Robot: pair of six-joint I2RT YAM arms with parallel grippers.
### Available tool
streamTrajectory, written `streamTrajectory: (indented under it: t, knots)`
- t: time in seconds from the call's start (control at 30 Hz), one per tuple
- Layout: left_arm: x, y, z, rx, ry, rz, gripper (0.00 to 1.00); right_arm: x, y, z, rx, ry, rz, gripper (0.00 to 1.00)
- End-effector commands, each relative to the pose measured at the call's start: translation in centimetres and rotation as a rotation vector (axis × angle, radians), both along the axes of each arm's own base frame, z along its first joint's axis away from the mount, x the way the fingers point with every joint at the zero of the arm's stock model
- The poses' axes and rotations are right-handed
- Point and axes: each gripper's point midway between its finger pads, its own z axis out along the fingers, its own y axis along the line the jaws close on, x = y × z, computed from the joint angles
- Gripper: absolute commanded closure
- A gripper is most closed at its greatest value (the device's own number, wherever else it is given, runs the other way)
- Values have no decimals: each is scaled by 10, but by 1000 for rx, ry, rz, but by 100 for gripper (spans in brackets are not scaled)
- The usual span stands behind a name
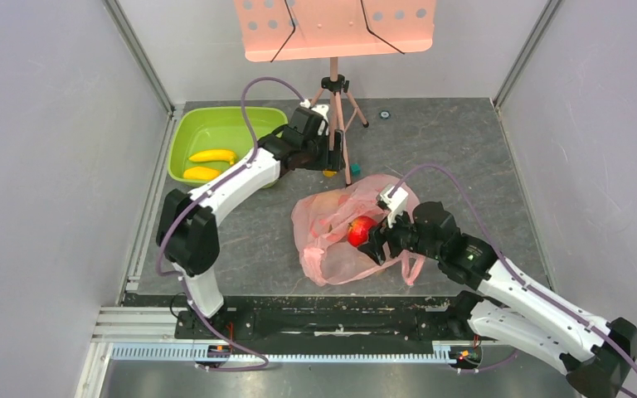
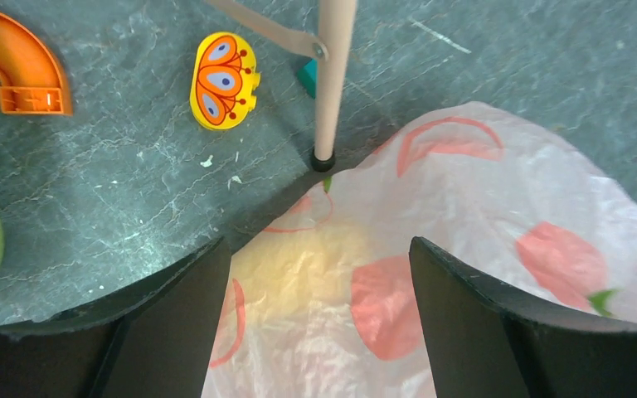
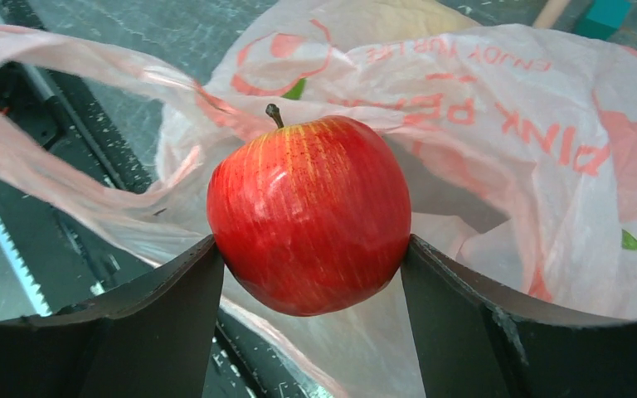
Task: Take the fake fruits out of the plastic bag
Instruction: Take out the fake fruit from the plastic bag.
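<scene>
The right gripper (image 3: 308, 249) is clamped on a red apple (image 3: 308, 215), its jaws pressed to either side, at the open mouth of the pink plastic bag (image 1: 323, 249). The step in hand looks like drawing this fruit out. The next move calls for a clean lift, so the thin film does not drag along. The left gripper (image 2: 319, 274) hovers with jaws wide over the bag's far end, where a yellowish shape (image 2: 315, 257) shows through, likely another fruit. Two bananas (image 1: 212, 155) lie in the green basin (image 1: 224, 126).
</scene>
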Motion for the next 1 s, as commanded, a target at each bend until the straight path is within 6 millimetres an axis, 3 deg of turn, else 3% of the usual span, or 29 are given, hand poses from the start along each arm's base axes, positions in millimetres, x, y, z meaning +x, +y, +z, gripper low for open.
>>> streamTrajectory:
  t: [0.0,0.17,0.33,0.53,0.73,0.97]
  knots:
    - [-8,0,55,-71,-85,-22,14,-11,9,38,99,-30,69,34]
    - [-31,1,91,-175,-113,-45,12,-17,15,74,196,-79,101,34]
    - [-65,1,129,-357,-131,-74,5,-2,16,108,279,-154,37,36]
    - [-109,-1,165,-592,-96,-111,0,12,26,132,338,-240,31,36]
    - [-136,-6,177,-750,-15,-142,0,18,44,135,330,-245,90,37]
    - [-150,-2,168,-773,25,-150,0,26,44,145,342,-301,68,37]
